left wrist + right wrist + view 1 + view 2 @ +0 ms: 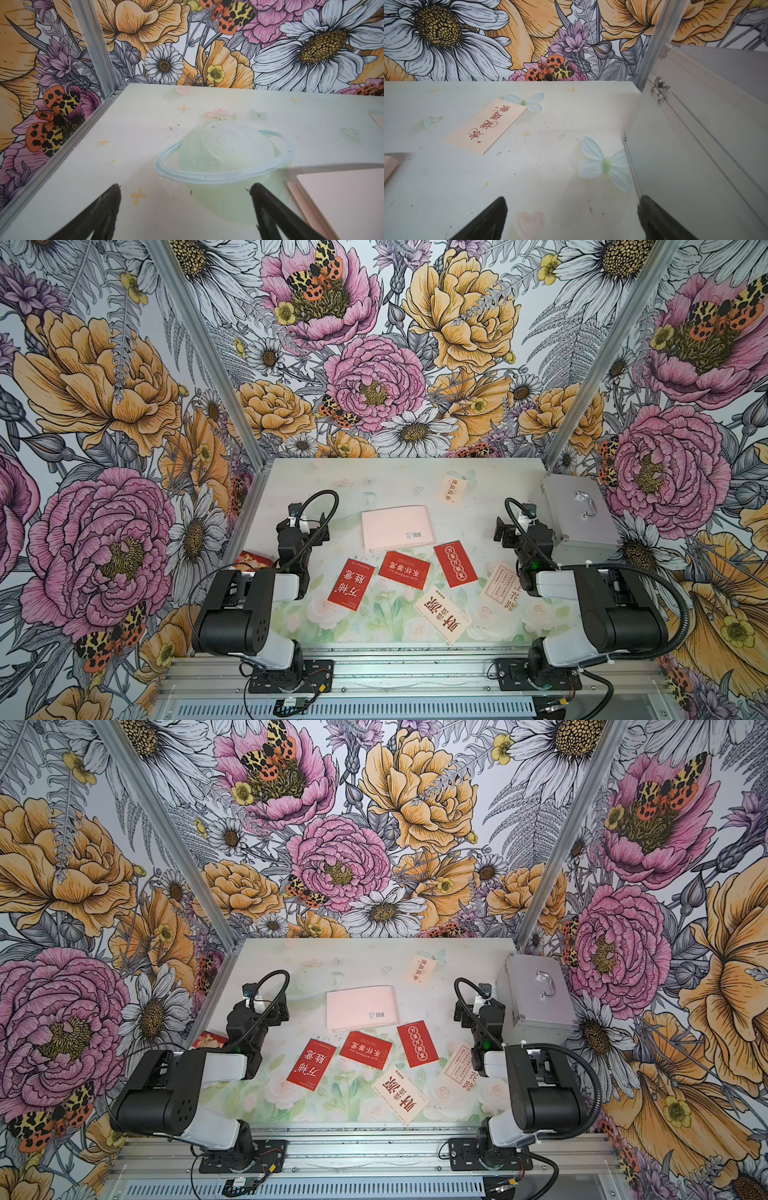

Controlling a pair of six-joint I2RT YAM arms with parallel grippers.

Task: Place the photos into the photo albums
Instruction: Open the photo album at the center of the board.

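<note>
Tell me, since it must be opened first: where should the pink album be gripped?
Probably the pink album by its short edge facing the left gripper, approached low from that side: it lies flat, and its layers show apart there.

The photo album [397,529] lay flat near the middle of the surface [353,481]. Three photos [404,570] lay in a row just before it. Two more photos [442,619] lay nearer the front, to the right, one partly under the right arm [582,585]. Another photo [450,488] lay alone behind the album, to its right. The metal case [577,514] stood at the right edge and the carton [254,561] at the left edge. The left hand [185,188] sat left of the album, and the right hand [572,200] between album and case.
</note>
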